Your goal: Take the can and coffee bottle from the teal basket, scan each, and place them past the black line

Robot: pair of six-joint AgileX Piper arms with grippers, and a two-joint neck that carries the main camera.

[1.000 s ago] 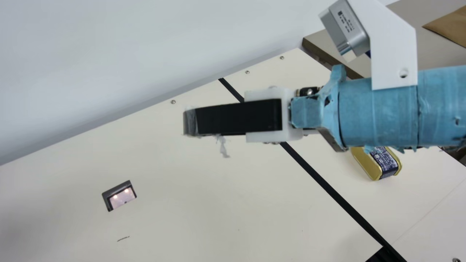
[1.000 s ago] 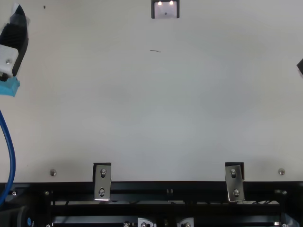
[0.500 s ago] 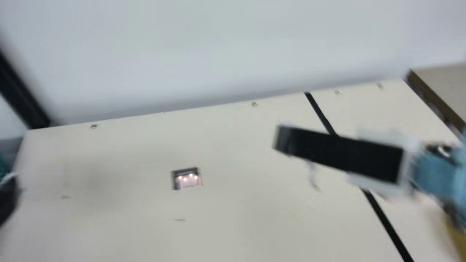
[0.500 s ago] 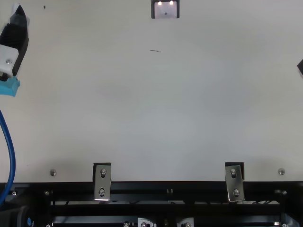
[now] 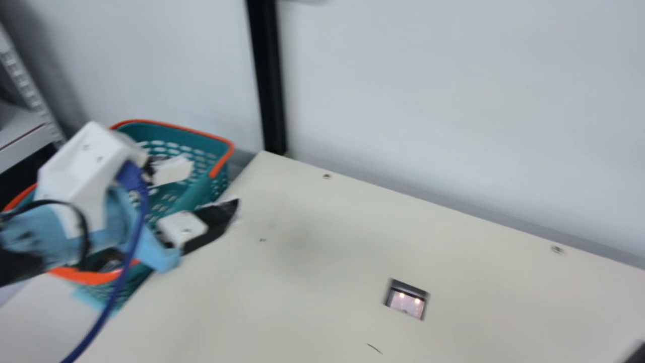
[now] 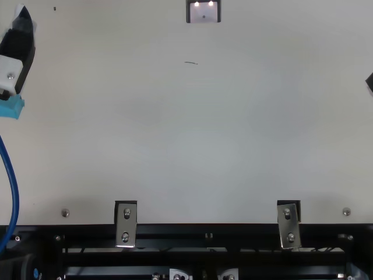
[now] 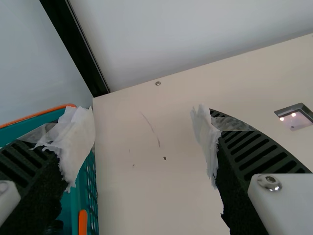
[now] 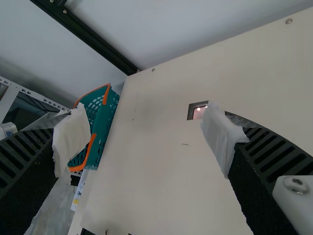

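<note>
Cream table (image 5: 322, 302) | teal basket (image 5: 209, 143) apparently partly beneath left end effector (image 5: 213, 186), spread | right end effector (image 6: 370, 81) also spread

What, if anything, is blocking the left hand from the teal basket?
Nothing visible does. The left hand hovers open at the teal basket's table-side edge, one finger seemingly over the basket, the other over the cream table.
</note>
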